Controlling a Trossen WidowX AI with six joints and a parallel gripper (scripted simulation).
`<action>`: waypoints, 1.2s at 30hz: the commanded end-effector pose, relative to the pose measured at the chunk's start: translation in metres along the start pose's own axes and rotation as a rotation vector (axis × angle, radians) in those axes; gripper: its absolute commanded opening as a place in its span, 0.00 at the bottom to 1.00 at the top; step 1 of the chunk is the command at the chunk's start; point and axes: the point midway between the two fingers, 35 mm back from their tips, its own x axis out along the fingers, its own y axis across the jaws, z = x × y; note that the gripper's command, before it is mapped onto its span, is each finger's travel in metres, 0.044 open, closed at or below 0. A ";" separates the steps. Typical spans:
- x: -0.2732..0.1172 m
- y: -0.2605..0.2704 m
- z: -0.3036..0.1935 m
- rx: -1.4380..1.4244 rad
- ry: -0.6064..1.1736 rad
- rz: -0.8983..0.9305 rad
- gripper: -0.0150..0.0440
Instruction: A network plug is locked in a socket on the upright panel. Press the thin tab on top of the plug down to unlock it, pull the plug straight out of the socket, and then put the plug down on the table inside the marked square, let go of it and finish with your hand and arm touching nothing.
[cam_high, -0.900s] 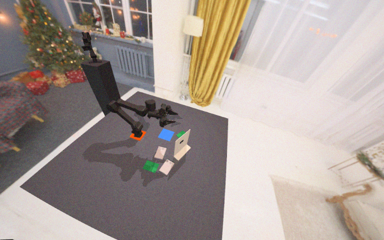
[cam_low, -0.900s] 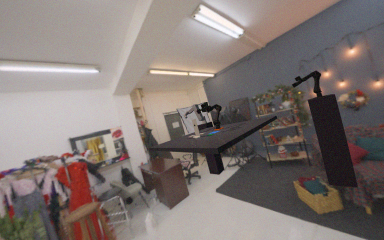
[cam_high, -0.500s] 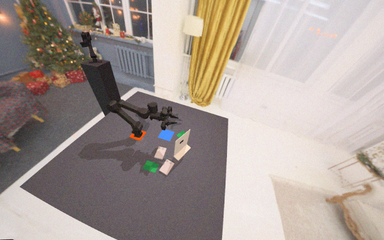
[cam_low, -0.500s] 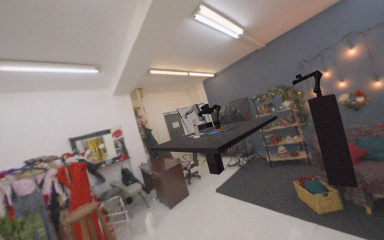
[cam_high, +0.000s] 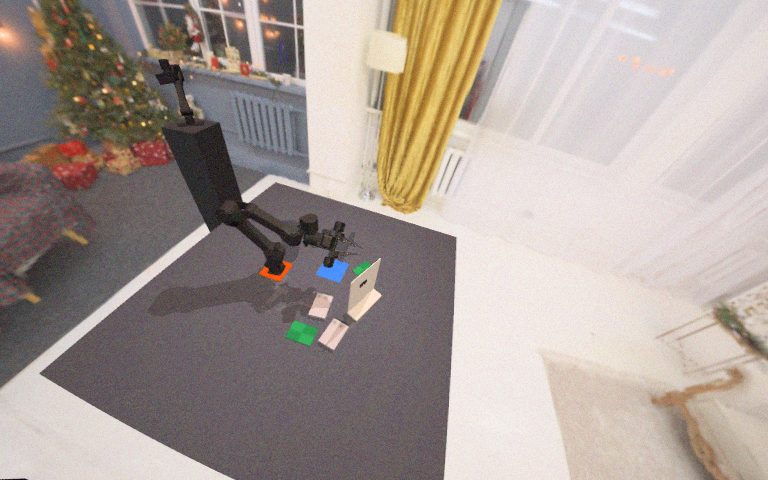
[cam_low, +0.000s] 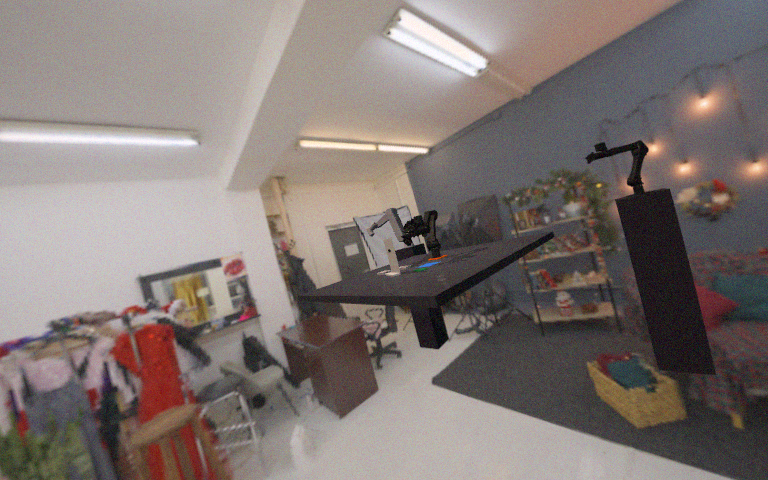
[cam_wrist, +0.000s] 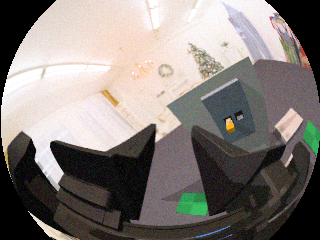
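The plug shows yellow in the wrist view, seated in one of two openings in the dark block on the upright panel. The opening beside it looks empty. Whether its tab is pressed cannot be made out. My gripper is partly open, with a gap and nothing between its fingertips. It hangs above the table on the arm's side of the panel, apart from panel and plug; the plug is right of the fingertips in the wrist view. A flat blue square lies on the table.
A green patch lies beside the panel, another green patch farther off. Two pale flat pieces lie near the panel's foot. An orange patch surrounds the arm's base. A second arm stands on a black pedestal.
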 end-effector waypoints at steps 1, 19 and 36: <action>-0.006 -0.014 -0.015 0.139 -0.014 -0.029 0.52; -0.048 -0.061 -0.053 0.748 -0.121 -0.085 0.52; -0.026 -0.072 -0.049 0.801 -0.125 -0.092 0.52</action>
